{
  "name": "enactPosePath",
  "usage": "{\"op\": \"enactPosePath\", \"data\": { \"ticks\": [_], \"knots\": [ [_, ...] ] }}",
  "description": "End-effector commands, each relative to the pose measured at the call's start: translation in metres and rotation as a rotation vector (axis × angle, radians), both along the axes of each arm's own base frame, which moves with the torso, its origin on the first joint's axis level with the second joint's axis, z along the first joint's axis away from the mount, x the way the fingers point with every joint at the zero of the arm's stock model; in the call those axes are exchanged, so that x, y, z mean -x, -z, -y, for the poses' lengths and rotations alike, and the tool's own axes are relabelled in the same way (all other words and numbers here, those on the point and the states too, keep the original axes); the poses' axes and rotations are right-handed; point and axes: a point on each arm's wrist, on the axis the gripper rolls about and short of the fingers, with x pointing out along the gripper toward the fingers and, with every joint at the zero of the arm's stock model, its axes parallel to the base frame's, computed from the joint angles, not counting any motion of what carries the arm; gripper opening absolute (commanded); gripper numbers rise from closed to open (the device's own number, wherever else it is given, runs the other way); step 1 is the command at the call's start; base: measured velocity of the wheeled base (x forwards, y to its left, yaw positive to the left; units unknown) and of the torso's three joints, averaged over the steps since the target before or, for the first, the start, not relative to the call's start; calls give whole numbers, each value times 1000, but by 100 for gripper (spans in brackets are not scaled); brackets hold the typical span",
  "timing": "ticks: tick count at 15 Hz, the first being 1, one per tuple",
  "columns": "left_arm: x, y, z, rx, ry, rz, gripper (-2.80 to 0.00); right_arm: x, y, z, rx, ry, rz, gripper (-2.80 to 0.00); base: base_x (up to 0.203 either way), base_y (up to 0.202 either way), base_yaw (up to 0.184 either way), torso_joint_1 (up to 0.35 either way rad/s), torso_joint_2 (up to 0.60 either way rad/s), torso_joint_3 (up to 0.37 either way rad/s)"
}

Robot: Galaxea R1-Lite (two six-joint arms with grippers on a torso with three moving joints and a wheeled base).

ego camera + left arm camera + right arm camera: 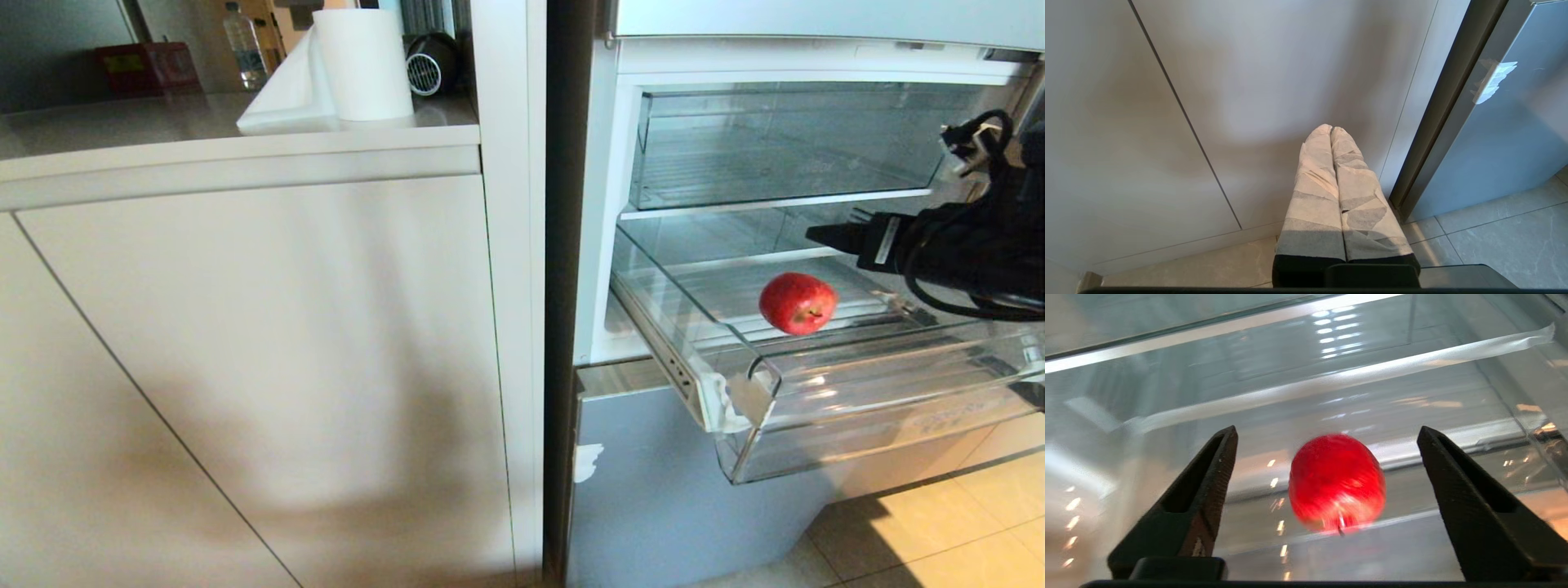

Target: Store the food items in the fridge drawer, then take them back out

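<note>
One food item, a round red fruit (798, 303) with a short stalk, lies inside the pulled-out clear fridge drawer (857, 392), which has whitish tape on its front left corner. My right gripper (824, 237) hovers over the drawer's right side, just above and beside the fruit. In the right wrist view the right gripper (1326, 430) is open, its black fingers (1208, 486) wide apart. The fruit (1337, 484) appears blurred between and beyond them, touching neither. The drawer's ribbed bottom (1453, 404) fills that view. My left gripper (1331, 130) is shut, parked low by the cabinet front.
A deeper clear bin (775, 147) sits on the shelf above the drawer. A beige cabinet (245, 327) stands to the left of the fridge, with a paper roll (363, 65) on its counter. The lower fridge door (653, 490) is closed above the tiled floor (939, 531).
</note>
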Motion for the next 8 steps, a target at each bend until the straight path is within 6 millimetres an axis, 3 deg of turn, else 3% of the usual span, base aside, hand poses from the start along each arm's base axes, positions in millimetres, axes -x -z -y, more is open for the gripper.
{"op": "enactPosePath", "data": {
  "ticks": [1,3,5,7,8],
  "knots": [
    [0,0,0,0,0,-1,-280,72,-35,0,-7,-29,128,-280,0,0,0,0,0,0],
    [0,0,0,0,0,-1,-280,138,-41,1,-12,-33,211,-280,0,0,0,0,0,0],
    [0,0,0,0,0,-1,-280,199,-24,3,-11,-11,272,-280,0,0,0,0,0,0],
    [0,0,0,0,0,-1,-280,246,19,4,-11,7,281,-280,0,0,0,0,0,0],
    [0,0,0,0,0,-1,-280,262,50,5,-8,13,258,-280,0,0,0,0,0,0]
  ]
}}
